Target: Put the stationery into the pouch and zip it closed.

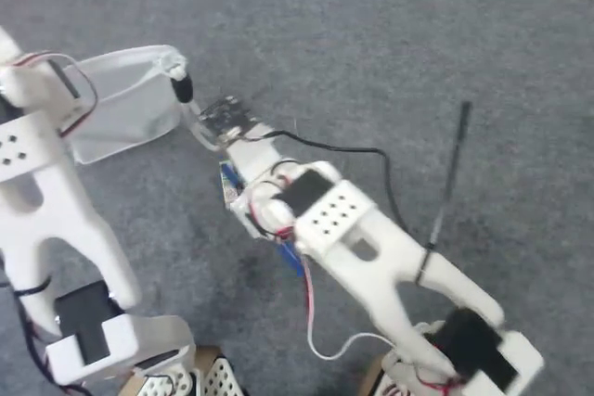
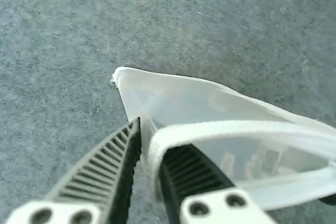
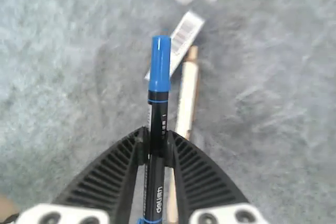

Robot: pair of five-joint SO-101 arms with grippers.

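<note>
Pouch (image 2: 210,103) pinched in left end effector (image 2: 152,140), blue marker (image 3: 158,87) clamped in right end effector (image 3: 156,136)

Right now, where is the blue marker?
In the right wrist view, the blue marker is clamped in the right gripper, with a wooden pencil lying close by on the grey carpet.
</note>
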